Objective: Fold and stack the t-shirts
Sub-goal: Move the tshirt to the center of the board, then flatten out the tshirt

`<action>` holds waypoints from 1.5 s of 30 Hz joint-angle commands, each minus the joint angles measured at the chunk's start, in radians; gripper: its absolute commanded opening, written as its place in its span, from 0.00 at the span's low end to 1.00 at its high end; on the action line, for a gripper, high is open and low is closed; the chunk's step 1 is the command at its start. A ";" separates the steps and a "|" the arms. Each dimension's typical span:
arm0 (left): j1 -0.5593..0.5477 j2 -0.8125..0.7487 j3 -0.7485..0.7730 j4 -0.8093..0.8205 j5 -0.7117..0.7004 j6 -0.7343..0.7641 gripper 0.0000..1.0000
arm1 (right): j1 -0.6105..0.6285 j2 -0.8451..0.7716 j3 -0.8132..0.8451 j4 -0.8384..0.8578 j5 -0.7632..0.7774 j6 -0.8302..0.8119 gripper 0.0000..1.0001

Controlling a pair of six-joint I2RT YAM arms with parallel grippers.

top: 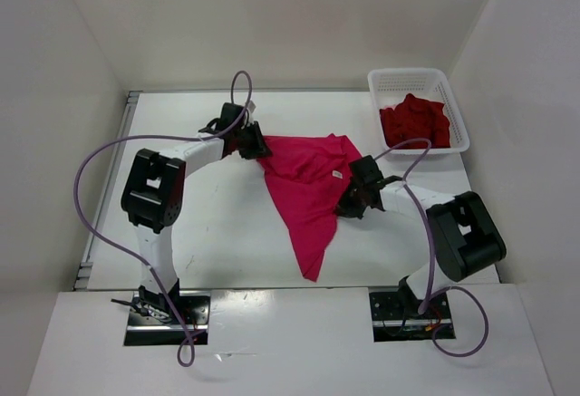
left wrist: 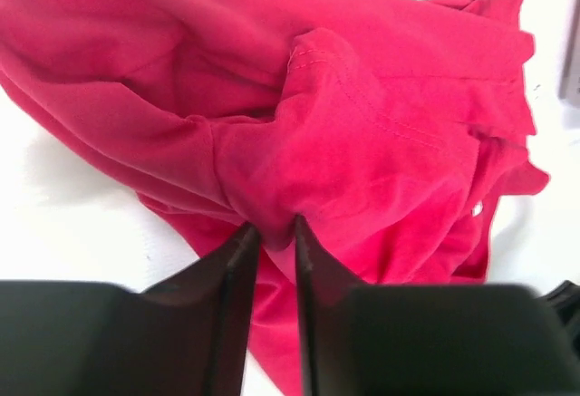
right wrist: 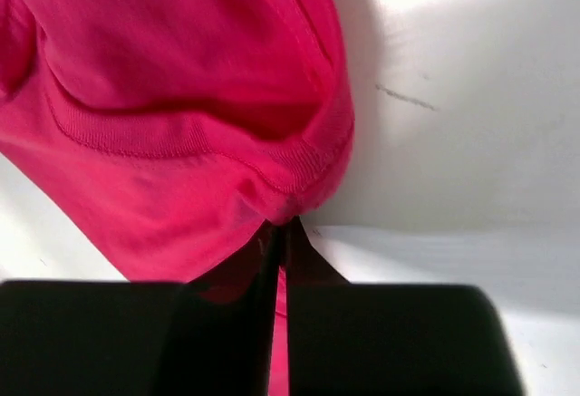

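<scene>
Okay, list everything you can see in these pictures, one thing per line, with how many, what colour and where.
magenta-pink t-shirt: one, bright magenta-pink, lying crumpled mid-table
dark red t-shirt: one heap (may be more than one garment), dark red, bunched inside the basket
basket: one, white mesh, far right corner of the table
table: one, white, under everything
cables: two, purple, looping along the arms
left arm: one, black and white, reaching to the shirt's far left edge
right arm: one, black and white, reaching to the shirt's right edge
left fingers: two, black, pinching a fold of the magenta-pink t-shirt
right fingers: two, black, pinching its ribbed hem
</scene>
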 commanded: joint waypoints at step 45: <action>0.330 -0.673 -0.220 -0.269 0.061 0.119 0.62 | -0.048 0.201 1.035 -0.192 0.068 -0.233 0.00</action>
